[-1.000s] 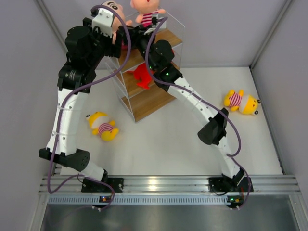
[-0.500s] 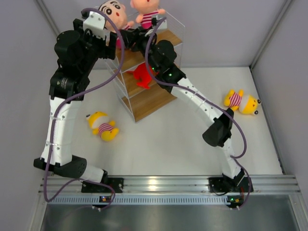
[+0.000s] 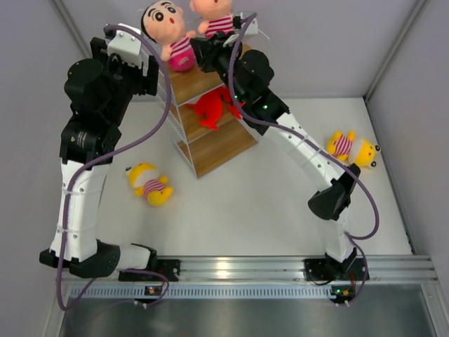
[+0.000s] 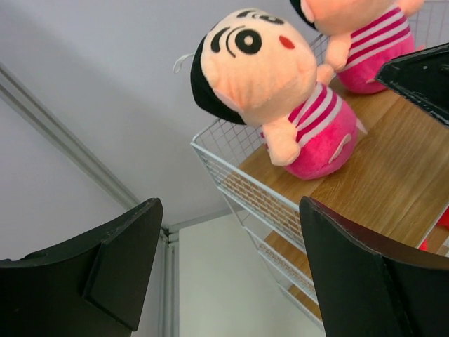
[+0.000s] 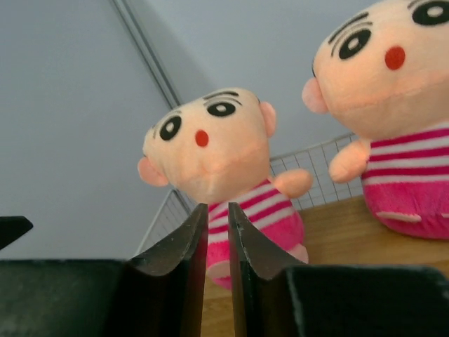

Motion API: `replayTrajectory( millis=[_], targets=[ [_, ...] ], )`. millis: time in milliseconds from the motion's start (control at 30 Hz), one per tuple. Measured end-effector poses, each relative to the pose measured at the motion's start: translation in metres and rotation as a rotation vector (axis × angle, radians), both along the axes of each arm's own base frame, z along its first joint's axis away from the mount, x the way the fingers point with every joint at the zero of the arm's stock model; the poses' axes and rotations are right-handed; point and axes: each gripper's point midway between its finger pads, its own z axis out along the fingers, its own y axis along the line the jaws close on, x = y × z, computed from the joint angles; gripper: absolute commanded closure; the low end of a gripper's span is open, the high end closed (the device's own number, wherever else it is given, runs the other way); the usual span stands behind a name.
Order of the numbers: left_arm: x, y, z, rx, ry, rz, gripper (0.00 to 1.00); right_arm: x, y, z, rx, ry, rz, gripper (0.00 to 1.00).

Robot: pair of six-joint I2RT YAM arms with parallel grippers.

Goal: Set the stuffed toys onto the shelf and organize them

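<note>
The shelf [image 3: 217, 144] stands at the back. Two boy dolls sit upright on its top board: one [image 3: 168, 31] on the left, also in the left wrist view [image 4: 273, 91], and one [image 3: 214, 17] on the right. Red shark plush [image 3: 210, 109] lies on the middle tier, partly hidden by the right arm. Two yellow figures lie on the table, one on the left [image 3: 149, 184] and one on the right [image 3: 352, 149]. My left gripper [image 4: 228, 210] is open and empty, left of the shelf. My right gripper [image 5: 217, 210] is shut and empty, close in front of the left doll [image 5: 210, 147].
The white wire frame [image 4: 231, 175] rims the top board. Grey walls with metal posts [image 3: 70, 28] close in the back and both sides. The right gripper's black body [image 4: 421, 77] hangs over the top board beside the dolls.
My left gripper has drawn back to the left. My right gripper has moved right at the top tier.
</note>
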Motion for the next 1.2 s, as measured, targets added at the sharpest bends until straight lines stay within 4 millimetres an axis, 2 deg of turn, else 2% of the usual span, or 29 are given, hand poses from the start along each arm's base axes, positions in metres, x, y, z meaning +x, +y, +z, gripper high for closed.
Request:
replayTrajectory(
  millis=[167,300,600,767,900,1200],
  targets=[
    [0.001,0.012,-0.016,0.032,0.034,0.063,0.15,0.003,0.001,-0.033,-0.052,0.121,0.001,0.96],
    [-0.001,0.024,-0.021,0.041,0.044,0.122,0.15,0.004,0.005,-0.053,-0.070,0.198,0.015,0.96],
    [-0.012,0.035,-0.015,0.032,0.025,0.165,0.15,0.006,0.012,-0.064,-0.046,0.254,0.036,0.97],
    [-0.012,0.035,-0.014,0.031,0.023,0.166,0.14,0.017,0.026,-0.084,-0.050,0.281,0.046,0.97],
    [-0.012,0.035,-0.014,0.031,0.024,0.166,0.14,0.017,0.027,-0.075,-0.020,0.268,0.056,0.97],
    [-0.011,0.035,-0.016,0.033,0.028,0.166,0.14,0.022,0.030,-0.076,-0.007,0.268,0.059,0.96]
  ],
)
